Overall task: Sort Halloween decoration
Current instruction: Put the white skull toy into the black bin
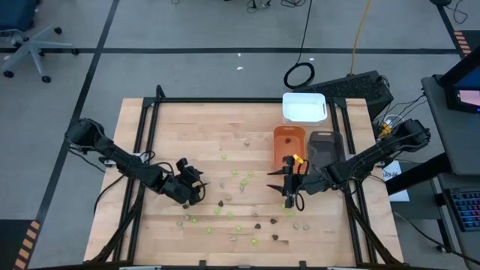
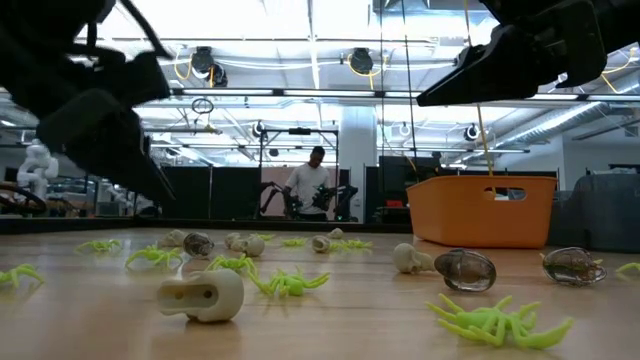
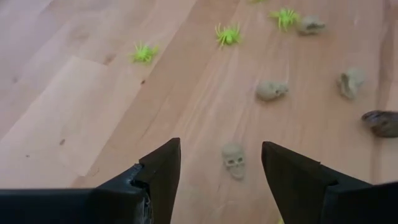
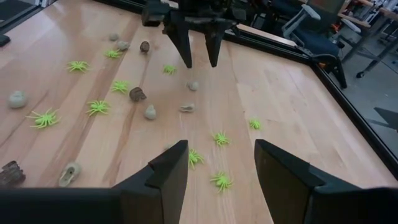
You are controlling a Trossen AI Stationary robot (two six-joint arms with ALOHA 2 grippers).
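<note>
High view shows the Halloween decoration (image 1: 238,196) scattered loose over the near half of the wooden worktop (image 1: 195,127): lime-green spiders, pale skulls and a few dark brown pieces, most lying apart from one another, one dark brown piece already in the orange tray. The left claw (image 1: 192,186) hangs low over the left part of the scatter with its jaws apart and nothing between them; in its wrist view a pale skull (image 3: 234,160) lies on the wood right between the two fingers. The right claw (image 1: 289,182) hovers near the orange tray (image 1: 288,145), also open and empty, with green spiders (image 4: 222,181) on the wood ahead of it.

These pieces look like light, stiff moulded plastic. The skull should take a pinch across its rounded sides, though being so small and smooth it could squirt out or skid on the wood if the fingers close off-centre. The spiders sit flat with thin splayed legs; I judge the body the better hold, as the legs would likely flex and slip.

Room is generous: bare wood lies around the skull, its nearest neighbours standing clear. The white tray (image 1: 304,107) and grey tray (image 1: 324,145) sit beside the orange one at the far right, their walls needing a lift-over. A dark frame rims the worktop.
</note>
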